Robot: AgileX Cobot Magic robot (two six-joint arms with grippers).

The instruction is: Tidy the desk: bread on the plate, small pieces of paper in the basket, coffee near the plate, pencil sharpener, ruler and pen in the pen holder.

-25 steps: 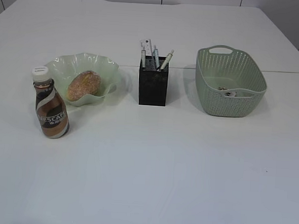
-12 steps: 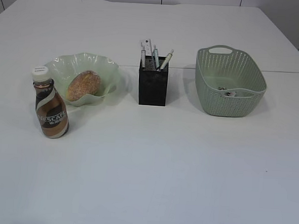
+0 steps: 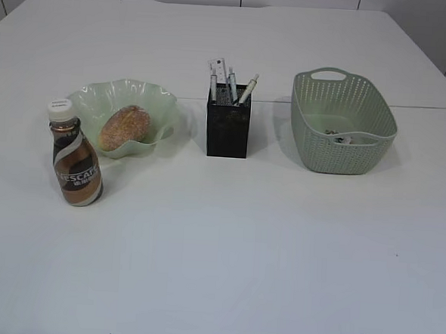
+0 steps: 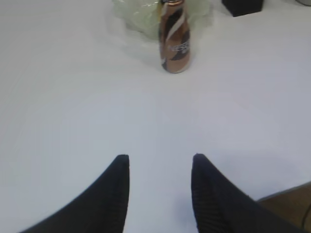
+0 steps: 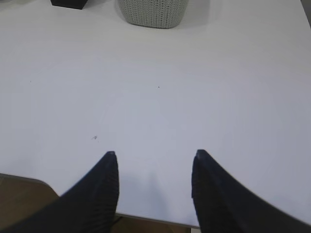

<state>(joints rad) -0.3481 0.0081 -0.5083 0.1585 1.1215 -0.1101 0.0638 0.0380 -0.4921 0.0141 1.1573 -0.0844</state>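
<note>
While both pincers gape empty over the desk (image 3: 225,250), the coffee (image 4: 174,41) stands well beyond the left pincer (image 4: 160,162).

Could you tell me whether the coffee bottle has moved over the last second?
No. The coffee bottle stands at the same spot, just in front of the plate at its left edge.

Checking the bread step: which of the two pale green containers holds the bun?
The plate with the wavy ruffled rim, left of the pen holder, holds the bread. The woven-look basket on the right holds only small scraps.
</note>
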